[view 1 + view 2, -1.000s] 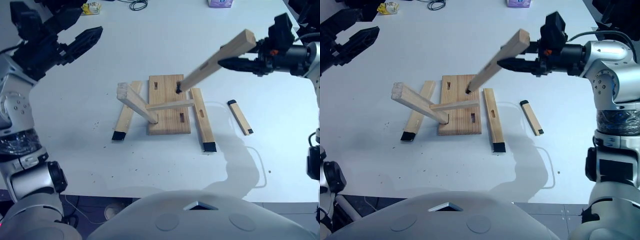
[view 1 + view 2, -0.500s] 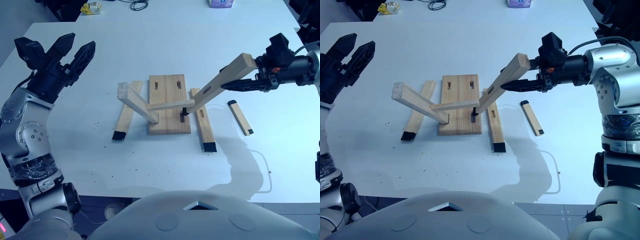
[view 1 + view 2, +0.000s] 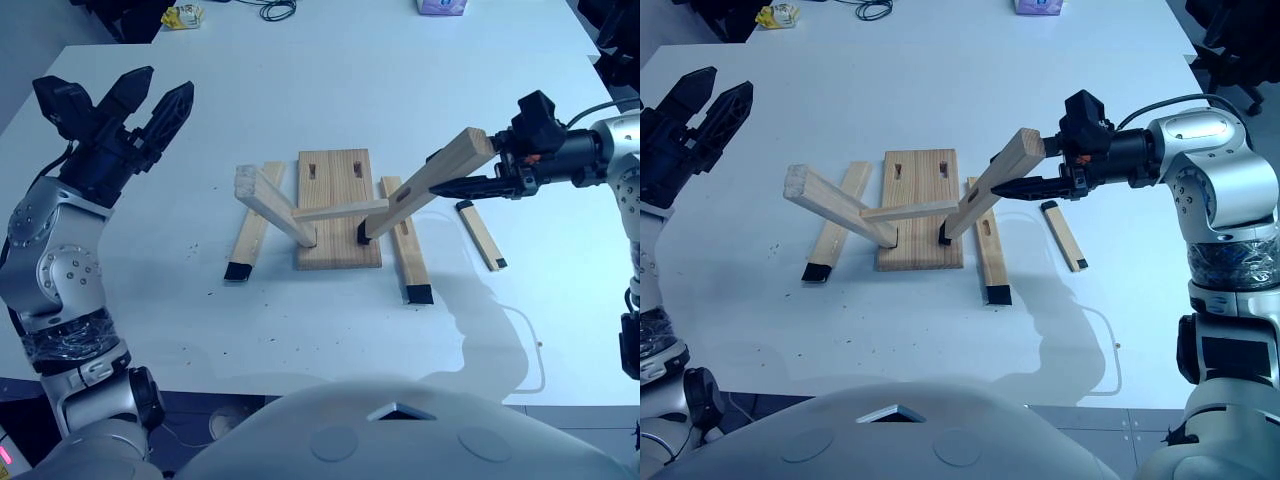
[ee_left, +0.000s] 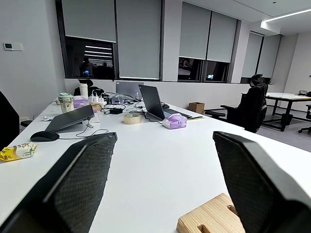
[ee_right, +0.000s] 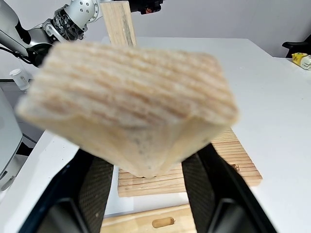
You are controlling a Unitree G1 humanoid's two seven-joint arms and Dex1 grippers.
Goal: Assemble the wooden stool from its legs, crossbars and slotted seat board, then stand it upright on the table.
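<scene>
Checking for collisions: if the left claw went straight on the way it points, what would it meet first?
Likely nothing nearby. The left claw, open, points out over the white table, seemingly passing above no wooden part.

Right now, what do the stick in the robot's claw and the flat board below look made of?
The held leg looks like pale unpainted wood: grain lines show on its cut end. Its black tip may be rubber or plastic. The seat board looks likewise bare wood.
</scene>
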